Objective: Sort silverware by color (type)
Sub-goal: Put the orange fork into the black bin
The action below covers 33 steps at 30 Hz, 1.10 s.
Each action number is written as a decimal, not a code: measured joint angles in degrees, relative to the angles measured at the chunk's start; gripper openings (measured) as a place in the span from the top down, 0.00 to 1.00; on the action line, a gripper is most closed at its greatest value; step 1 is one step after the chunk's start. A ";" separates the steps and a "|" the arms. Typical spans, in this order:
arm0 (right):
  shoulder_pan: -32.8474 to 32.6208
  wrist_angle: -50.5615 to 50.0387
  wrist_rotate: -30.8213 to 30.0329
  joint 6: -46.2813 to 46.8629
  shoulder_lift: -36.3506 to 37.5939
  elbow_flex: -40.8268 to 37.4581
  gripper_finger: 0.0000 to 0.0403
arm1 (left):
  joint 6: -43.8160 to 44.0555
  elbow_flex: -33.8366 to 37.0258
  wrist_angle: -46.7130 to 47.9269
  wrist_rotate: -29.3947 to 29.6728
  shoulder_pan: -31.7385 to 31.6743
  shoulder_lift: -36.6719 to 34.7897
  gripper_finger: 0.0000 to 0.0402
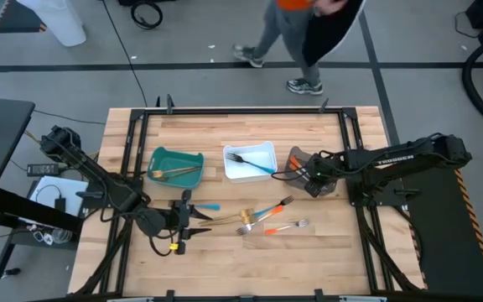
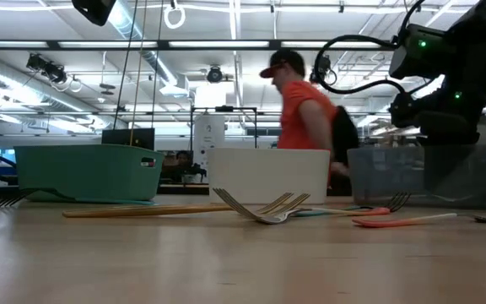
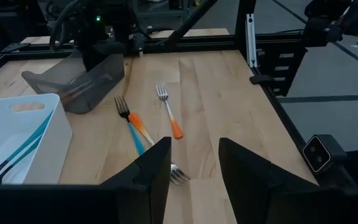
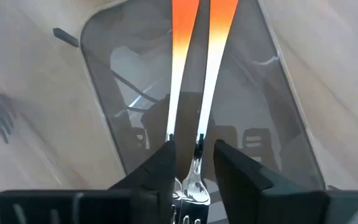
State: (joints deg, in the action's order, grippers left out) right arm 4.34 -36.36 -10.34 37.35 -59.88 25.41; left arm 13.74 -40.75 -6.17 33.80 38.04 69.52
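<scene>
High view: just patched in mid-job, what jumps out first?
The right pincer hangs over the grey bin at the table's right, with its empty fingers opening above two orange-handled forks lying in it. The left pincer waits open near the front left. Loose forks lie scattered mid-table in front of the teal bin and white bin, and a person walks past behind the table.

High view: straight down over whole table (image 1: 250, 260). Low view: at tabletop height, level across toward room. Left wrist view: forward along table, white bin (image 3: 17, 140) near. Right wrist view: close, down into grey bin (image 4: 204, 93). White bin shared by high, low, left wrist views.
</scene>
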 joint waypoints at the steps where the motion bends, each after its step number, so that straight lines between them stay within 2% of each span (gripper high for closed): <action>1: 0.00 0.00 0.03 0.14 0.00 0.00 0.70 | 0.00 0.00 0.00 0.00 0.00 0.00 0.64; 11: -0.18 -4.38 1.57 0.05 0.00 5.56 0.66 | 0.24 0.00 0.02 0.00 0.02 0.02 0.64; 20: -3.03 -7.74 -0.45 -1.41 0.00 11.92 0.66 | 0.66 0.00 1.03 0.79 0.07 0.02 0.64; 25: -6.75 -6.05 -2.51 -1.52 0.00 13.86 0.66 | 0.66 0.00 1.01 1.03 0.07 0.02 0.64; 33: -13.89 3.55 -3.25 -3.04 0.00 13.94 0.66 | 0.13 0.00 0.98 1.07 0.07 0.02 0.64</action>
State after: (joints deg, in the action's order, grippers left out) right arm -9.55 -32.80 -13.58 34.32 -59.88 39.35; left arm 13.87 -40.75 -5.19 34.87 38.11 69.54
